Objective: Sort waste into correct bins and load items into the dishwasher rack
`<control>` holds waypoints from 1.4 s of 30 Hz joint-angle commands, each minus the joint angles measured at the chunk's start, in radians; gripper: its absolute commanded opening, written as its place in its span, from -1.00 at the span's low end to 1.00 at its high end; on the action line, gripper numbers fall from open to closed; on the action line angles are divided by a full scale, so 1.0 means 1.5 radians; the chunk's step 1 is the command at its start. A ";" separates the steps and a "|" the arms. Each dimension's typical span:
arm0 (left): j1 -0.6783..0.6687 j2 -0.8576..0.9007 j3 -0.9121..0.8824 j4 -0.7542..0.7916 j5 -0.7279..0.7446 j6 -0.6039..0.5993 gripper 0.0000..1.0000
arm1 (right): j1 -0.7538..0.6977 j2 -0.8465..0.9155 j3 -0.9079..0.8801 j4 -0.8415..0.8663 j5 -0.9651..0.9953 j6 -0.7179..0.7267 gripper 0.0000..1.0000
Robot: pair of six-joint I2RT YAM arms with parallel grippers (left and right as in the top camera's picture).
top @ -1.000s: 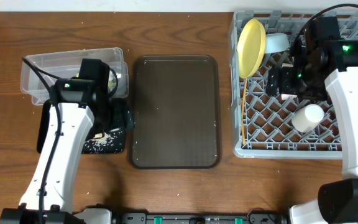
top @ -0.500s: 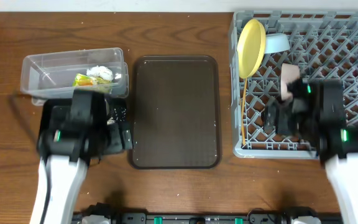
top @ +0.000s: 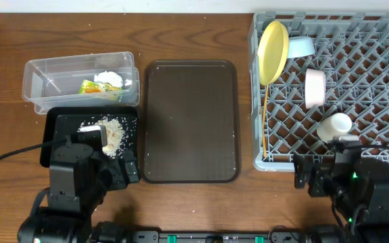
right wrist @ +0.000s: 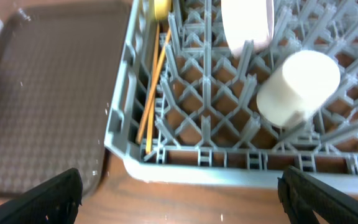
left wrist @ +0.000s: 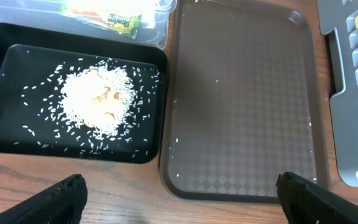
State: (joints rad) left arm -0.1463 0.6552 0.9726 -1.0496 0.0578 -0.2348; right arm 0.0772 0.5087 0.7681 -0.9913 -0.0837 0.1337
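Note:
The grey dishwasher rack (top: pixel 377 40) holds the yellow plate (top: pixel 273 42) on edge, the light blue bowl (top: pixel 302 46), the white bowl (top: pixel 315 88), the pale cup (top: pixel 334 126) and the chopsticks (top: pixel 265 125). The clear tub (top: pixel 46 84) holds the green-and-yellow wrapper (top: pixel 92 86) with white paper (top: pixel 110 78). The black tray (top: pixel 63 128) holds rice scraps (top: pixel 113 131). My left gripper (left wrist: pixel 191 202) is open and empty over the front right corner of the black tray (left wrist: pixel 17 62). My right gripper (right wrist: pixel 188 199) is open and empty in front of the rack's front wall (right wrist: pixel 229 171).
The brown serving tray (top: pixel 190 121) lies between the bins and the rack, with a few stray grains on it. Both arm bases sit at the table's front edge, left (top: pixel 73 182) and right (top: pixel 353 189).
Both arms have drawn back toward the front edge: the left still over the black tray, the right from over the rack. The rice, white bowl and cup are now uncovered.

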 commanded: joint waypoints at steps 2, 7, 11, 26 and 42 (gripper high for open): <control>-0.002 -0.001 -0.008 0.000 0.002 0.006 1.00 | 0.007 -0.004 -0.007 -0.032 0.008 0.007 0.99; -0.002 -0.001 -0.008 0.000 0.002 0.006 1.00 | 0.007 -0.004 -0.007 -0.067 0.008 0.007 0.98; -0.002 -0.001 -0.008 0.000 0.002 0.006 1.00 | 0.007 -0.004 -0.007 -0.080 0.008 0.007 0.99; -0.002 -0.001 -0.008 0.000 0.002 0.006 1.00 | 0.007 -0.147 -0.099 0.088 0.038 -0.049 0.99; -0.002 -0.001 -0.008 0.000 0.002 0.006 1.00 | 0.001 -0.335 -0.502 0.675 0.038 -0.091 0.99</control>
State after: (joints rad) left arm -0.1463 0.6556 0.9653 -1.0496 0.0574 -0.2348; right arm 0.0769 0.0151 0.0742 -0.0357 -0.0330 0.0212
